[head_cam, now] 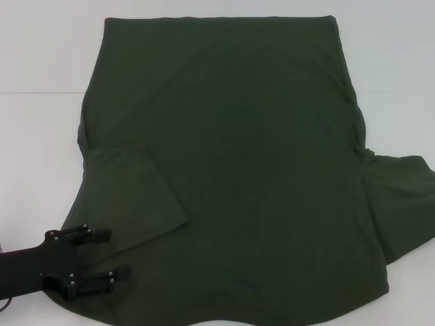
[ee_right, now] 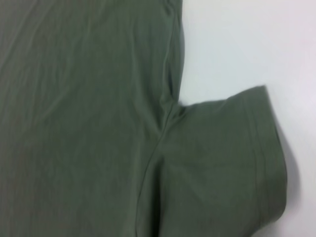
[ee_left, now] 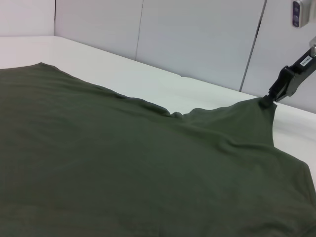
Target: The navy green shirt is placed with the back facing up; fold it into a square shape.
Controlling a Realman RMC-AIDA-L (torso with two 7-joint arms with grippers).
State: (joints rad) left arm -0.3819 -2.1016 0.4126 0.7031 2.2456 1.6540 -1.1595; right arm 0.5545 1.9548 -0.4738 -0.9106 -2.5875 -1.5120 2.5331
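Note:
The olive green shirt [head_cam: 245,170] lies spread on the white table, plain side up. Its left sleeve [head_cam: 136,204] is folded in over the body, while the right sleeve [head_cam: 401,204] sticks out sideways. My left gripper [head_cam: 112,255] is open at the shirt's near left corner, just in front of the folded sleeve, with nothing between its fingers. In the left wrist view my right gripper [ee_left: 268,98] pinches the tip of the right sleeve [ee_left: 247,118], and the cloth rises to a point there. The right wrist view looks down on that sleeve [ee_right: 222,163].
White table [head_cam: 41,156] shows to the left of the shirt and at the far right [head_cam: 394,81]. Pale wall panels [ee_left: 197,39] stand behind the table's far edge.

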